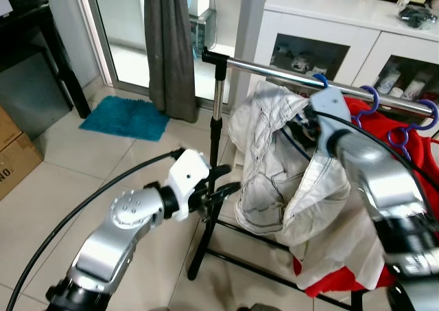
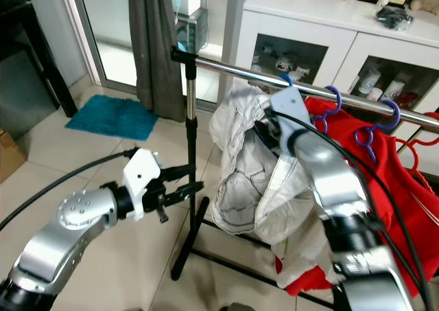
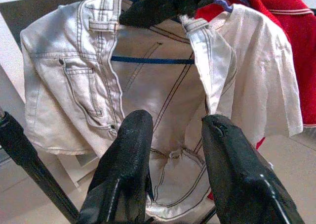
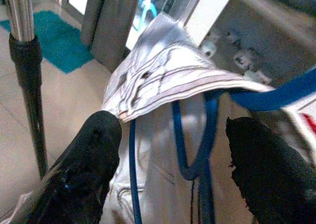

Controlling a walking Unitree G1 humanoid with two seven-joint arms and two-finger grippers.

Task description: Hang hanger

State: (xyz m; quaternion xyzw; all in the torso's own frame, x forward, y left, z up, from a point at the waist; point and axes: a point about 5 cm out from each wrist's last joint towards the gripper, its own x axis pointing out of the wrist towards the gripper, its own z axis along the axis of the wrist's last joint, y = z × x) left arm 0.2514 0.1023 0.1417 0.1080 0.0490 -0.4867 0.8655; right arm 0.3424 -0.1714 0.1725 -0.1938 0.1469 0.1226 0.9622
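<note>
Left tool (image 3: 170, 150) hovered agape, empty, facing white jacket (image 1: 274, 167). Right tool (image 4: 173, 150) spread wide around blue hanger (image 4: 197, 135), hook on rail (image 1: 274, 69), likely releasing.

The jacket (image 1: 274, 167) was off-white with dark stitching, its hanger (image 4: 197, 135) blue; the neighbouring garment (image 1: 405, 167) red, the mat (image 1: 127, 117) teal.

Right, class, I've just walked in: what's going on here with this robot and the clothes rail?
The robot is hanging a white denim jacket on a blue hanger onto the metal rail. Its right gripper is up at the jacket's collar beside the hanger, fingers open around it. The hanger's hook looks to be over the rail already. The left gripper is open in front of the jacket, touching nothing. Red garments hang on purple hangers alongside.
</note>
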